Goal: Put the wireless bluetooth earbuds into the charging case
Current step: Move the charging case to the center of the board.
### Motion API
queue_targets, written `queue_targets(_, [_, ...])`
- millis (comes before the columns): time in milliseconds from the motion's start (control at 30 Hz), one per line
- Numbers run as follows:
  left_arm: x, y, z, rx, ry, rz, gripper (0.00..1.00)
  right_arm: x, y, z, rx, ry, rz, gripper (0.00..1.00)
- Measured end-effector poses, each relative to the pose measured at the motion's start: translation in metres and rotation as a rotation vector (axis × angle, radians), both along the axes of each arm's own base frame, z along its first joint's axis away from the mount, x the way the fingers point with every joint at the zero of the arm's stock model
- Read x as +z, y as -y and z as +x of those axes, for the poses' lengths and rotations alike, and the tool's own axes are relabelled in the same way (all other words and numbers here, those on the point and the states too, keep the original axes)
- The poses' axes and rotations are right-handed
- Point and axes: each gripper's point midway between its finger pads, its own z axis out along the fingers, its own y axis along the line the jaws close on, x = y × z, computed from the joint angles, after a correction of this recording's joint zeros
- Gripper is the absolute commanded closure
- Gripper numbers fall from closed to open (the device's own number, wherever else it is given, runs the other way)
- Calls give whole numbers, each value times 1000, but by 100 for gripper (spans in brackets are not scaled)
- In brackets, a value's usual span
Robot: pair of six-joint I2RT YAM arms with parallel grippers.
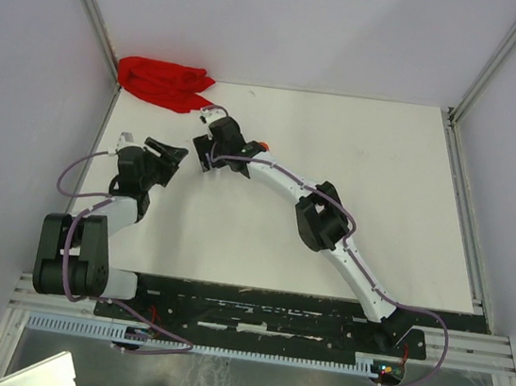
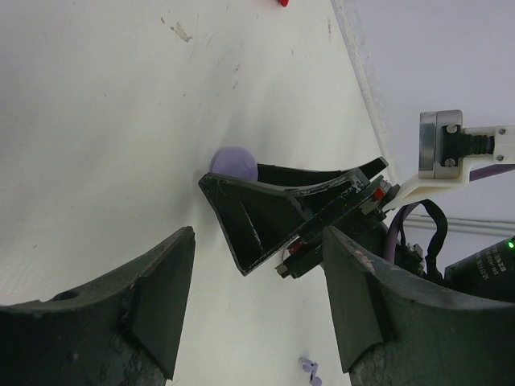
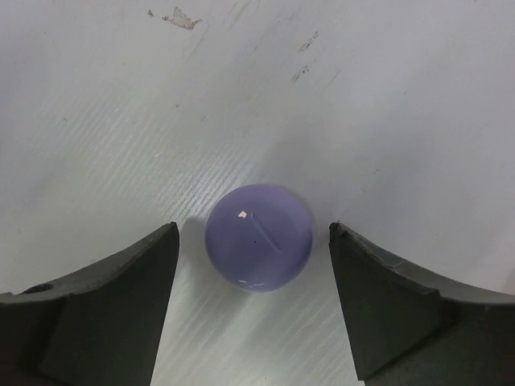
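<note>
A round purple disc-shaped case (image 3: 259, 237) lies closed on the white table, between the spread fingers of my right gripper (image 3: 253, 233), which is open and not touching it. In the left wrist view the same disc (image 2: 234, 163) peeks out behind the right gripper's black finger (image 2: 273, 213). A tiny purple pair of stemmed earbuds (image 2: 310, 370) lies on the table near my left gripper (image 2: 257, 269), which is open and empty. In the top view both grippers, left (image 1: 175, 155) and right (image 1: 202, 151), meet at the table's far left. The disc is hidden there.
A red cloth (image 1: 163, 82) lies bunched at the table's back left corner. A small red thing (image 1: 262, 144) sits beside the right wrist; a red speck (image 2: 282, 2) shows at the left wrist view's top edge. The table's (image 1: 354, 187) left rim is close by.
</note>
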Motion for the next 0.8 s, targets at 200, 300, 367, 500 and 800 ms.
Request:
queue_targets(200, [0,-2,0,1,0,-2,30,-2,0,-6,-6,-8,-27,30])
queue_targets(300, [-2,-2,-1,2,-2,-3,30,-2,0,-6,-13,-7,-34,35])
queue_targets(367, [-3,-2,-2,-2,-4,-5,30,-2,1,-5,-22,-4,-37,39])
queue_targets(500, [-5,-2,-4,-6,-8,-11,30,-2,4,-4,-42,-7,-44,47])
queue_targets(800, [-2,-3,-5,-6,-2,-13,30,-4,17,-10,-54,18,-55,50])
